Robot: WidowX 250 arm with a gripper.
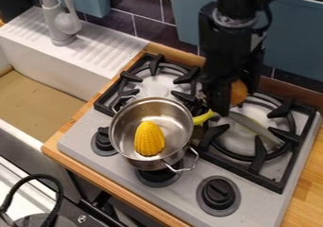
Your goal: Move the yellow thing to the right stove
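- In the camera view, we see the black gripper (pixel 221 108) hanging down from the upper right, over the near-left side of the right stove (pixel 287 119).
- We cannot tell from here whether the claw stands wide or narrow, or whether it holds anything.
- Our yellow corn (pixel 149 138) is inside the metal pot (pixel 120 138), its narrower end towards the sink and wall side.
- We find the pot at the front of the left stove (pixel 156 63), reaching over the grey cooktop (pixel 75 138), with one wire handle at its back left and another at its front right.
- Just beside the pot, we see a knife (pixel 255 126) with a yellow-green handle, its blade stretching across the right stove.
- An orange thing (pixel 239 92) shows partly behind the gripper; we cannot make out what it is.
- Along the cooktop's front we count three black knobs (pixel 218 194).
- To the left of the stoves, we have the white sink (pixel 47 70) with its grey faucet (pixel 62 25).
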